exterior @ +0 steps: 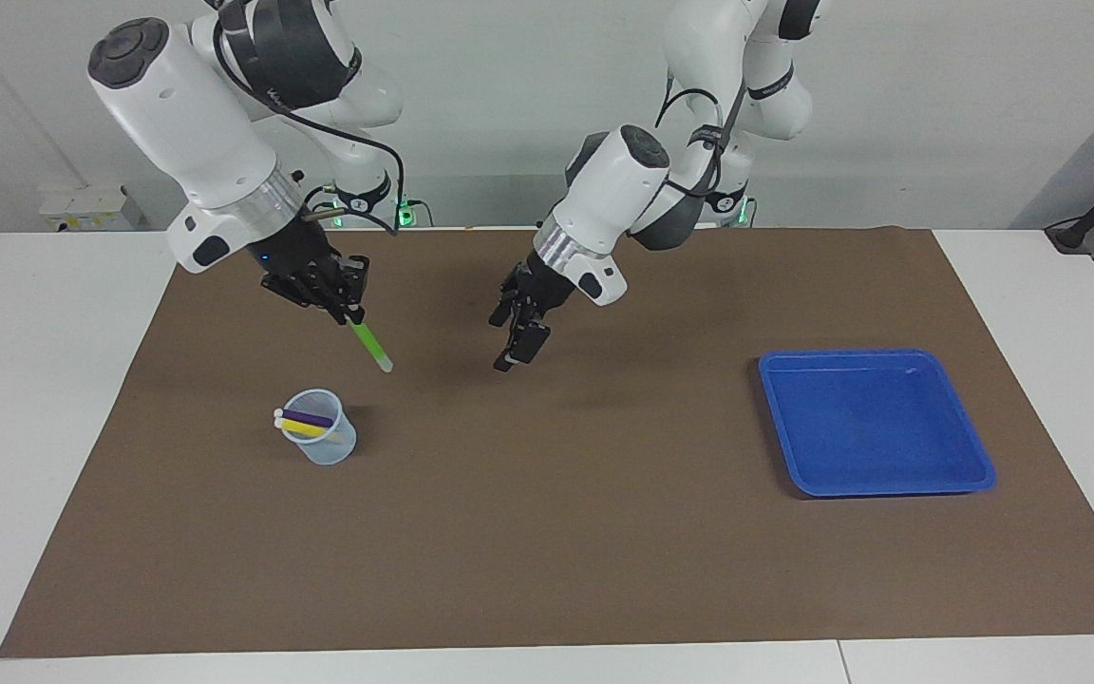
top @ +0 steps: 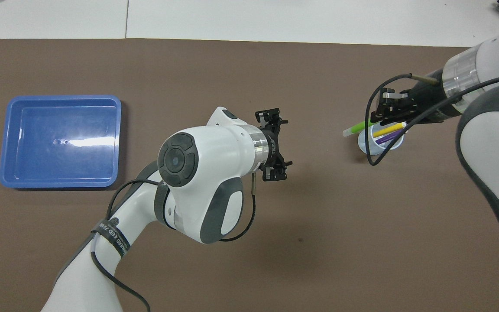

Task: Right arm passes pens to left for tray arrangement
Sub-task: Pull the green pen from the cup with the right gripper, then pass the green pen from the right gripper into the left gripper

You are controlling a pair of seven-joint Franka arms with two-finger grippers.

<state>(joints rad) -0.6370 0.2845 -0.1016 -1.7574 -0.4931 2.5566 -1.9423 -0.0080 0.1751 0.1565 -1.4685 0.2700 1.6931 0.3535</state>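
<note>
The band on the left arm carried white lettering too small to read, and in the overhead view the right arm ran off the edge at 3 o'clock. The right claw was clamped on the green pen, tilted in the air over the mat beside the cup, which held the yellow pen and purple pen. The left claw hung open over mid-mat, with the tray on the table at 3 o'clock in the facing view.
</note>
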